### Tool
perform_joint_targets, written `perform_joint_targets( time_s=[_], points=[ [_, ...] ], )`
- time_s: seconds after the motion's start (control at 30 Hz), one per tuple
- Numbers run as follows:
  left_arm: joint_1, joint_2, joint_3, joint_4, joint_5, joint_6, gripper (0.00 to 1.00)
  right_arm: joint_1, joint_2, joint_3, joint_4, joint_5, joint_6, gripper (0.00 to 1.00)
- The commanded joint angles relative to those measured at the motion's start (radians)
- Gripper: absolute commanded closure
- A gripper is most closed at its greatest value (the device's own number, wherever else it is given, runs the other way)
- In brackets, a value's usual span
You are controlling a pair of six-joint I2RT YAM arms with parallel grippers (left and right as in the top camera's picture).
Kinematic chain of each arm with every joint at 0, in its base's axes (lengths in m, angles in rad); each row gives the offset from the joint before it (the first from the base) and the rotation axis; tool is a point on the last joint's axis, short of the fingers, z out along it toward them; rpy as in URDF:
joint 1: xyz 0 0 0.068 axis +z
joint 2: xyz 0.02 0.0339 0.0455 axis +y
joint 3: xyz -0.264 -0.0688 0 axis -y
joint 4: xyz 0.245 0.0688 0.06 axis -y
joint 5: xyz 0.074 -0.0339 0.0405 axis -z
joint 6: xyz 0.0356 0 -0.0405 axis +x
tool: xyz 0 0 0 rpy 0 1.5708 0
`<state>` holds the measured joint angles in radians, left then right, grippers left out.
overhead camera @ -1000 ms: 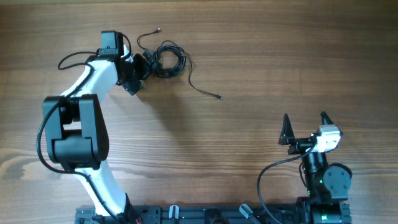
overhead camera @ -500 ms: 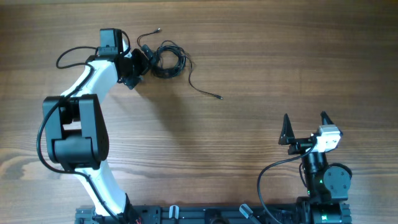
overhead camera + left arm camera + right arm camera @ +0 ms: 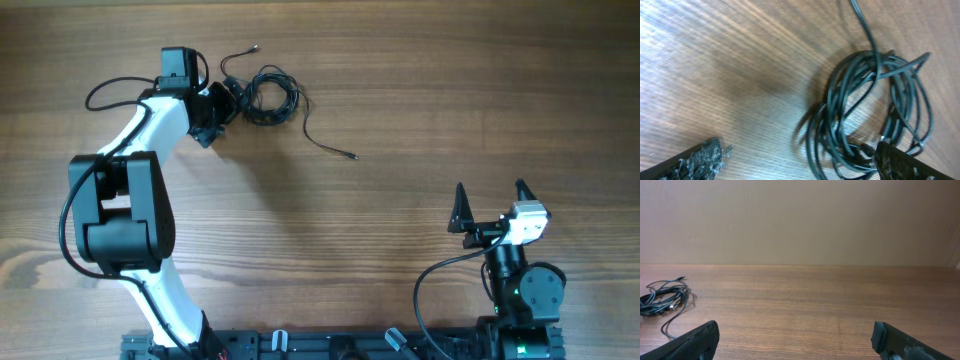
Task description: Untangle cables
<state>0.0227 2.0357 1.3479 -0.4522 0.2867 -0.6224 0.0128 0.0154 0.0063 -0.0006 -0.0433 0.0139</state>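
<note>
Even bright light, soft shadows, blurry wrist close-up

The left arm [image 3: 152, 125] has white links [image 3: 172, 295], black joint housings [image 3: 120, 215] and a looping black wire [image 3: 88, 100]; the right arm [image 3: 505, 262] is black with a white wrist block [image 3: 528, 215].

The overhead camera looks straight down from well above on the brown wood-grain table [image 3: 420, 90]. It takes in the white-and-black left arm [image 3: 150, 140] at frame left and the black right arm [image 3: 510, 265] at lower right. The left wrist camera hangs close over the tabletop, tilted steeply down, with its own dark crusted fingertips [image 3: 695, 160] in the lower corners. The right wrist camera sits low and faces level across the table toward a plain beige wall [image 3: 800, 220]; its black fingertips [image 3: 695, 340] are in the lower corners. All three views share the coil of thin black cables [image 3: 270, 100]. It lies upper centre-left overhead, fills the left wrist frame's right half, and sits far off at the right wrist frame's left edge.
</note>
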Motion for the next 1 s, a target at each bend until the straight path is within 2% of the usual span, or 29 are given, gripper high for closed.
perform_joint_targets(
  time_s=[0.0, 0.3, 0.43, 0.6, 0.7, 0.73, 0.77, 0.83, 0.9, 0.97],
  points=[
    [-0.006, 0.016, 0.004, -0.025, -0.034, 0.014, 0.01, 0.006, -0.008, -0.001, 0.003, 0.017, 0.012, 0.0],
    [-0.036, 0.016, 0.004, -0.02, -0.034, 0.013, 0.0, 0.006, -0.008, -0.001, 0.003, 0.017, 0.012, 0.0],
    [-0.029, 0.016, 0.004, 0.068, -0.035, 0.012, 0.0, 0.006, -0.008, -0.001, 0.003, 0.017, 0.013, 0.0],
    [-0.033, 0.022, 0.004, 0.082, -0.034, 0.005, 0.09, 0.006, -0.008, -0.001, 0.003, 0.017, 0.013, 0.0],
    [-0.056, 0.038, 0.004, 0.068, -0.036, 0.009, 0.09, 0.006, -0.008, -0.001, 0.003, 0.017, 0.012, 0.0],
    [-0.065, 0.042, 0.004, 0.068, -0.038, 0.009, 0.12, 0.006, -0.008, -0.001, 0.003, 0.017, 0.013, 0.0],
    [-0.073, 0.048, 0.004, 0.068, -0.043, 0.009, 0.2, 0.006, -0.008, -0.001, 0.003, 0.017, 0.013, 0.0],
    [-0.085, 0.053, 0.004, 0.068, -0.062, 0.009, 0.5, 0.006, -0.008, -0.001, 0.003, 0.017, 0.012, 0.0],
    [-0.094, 0.055, 0.004, 0.069, -0.068, 0.009, 0.62, 0.006, -0.008, -0.001, 0.003, 0.017, 0.013, 0.0],
    [-0.106, 0.056, 0.004, 0.072, -0.068, 0.009, 0.62, 0.006, -0.008, -0.001, 0.003, 0.017, 0.012, 0.0]
  ],
)
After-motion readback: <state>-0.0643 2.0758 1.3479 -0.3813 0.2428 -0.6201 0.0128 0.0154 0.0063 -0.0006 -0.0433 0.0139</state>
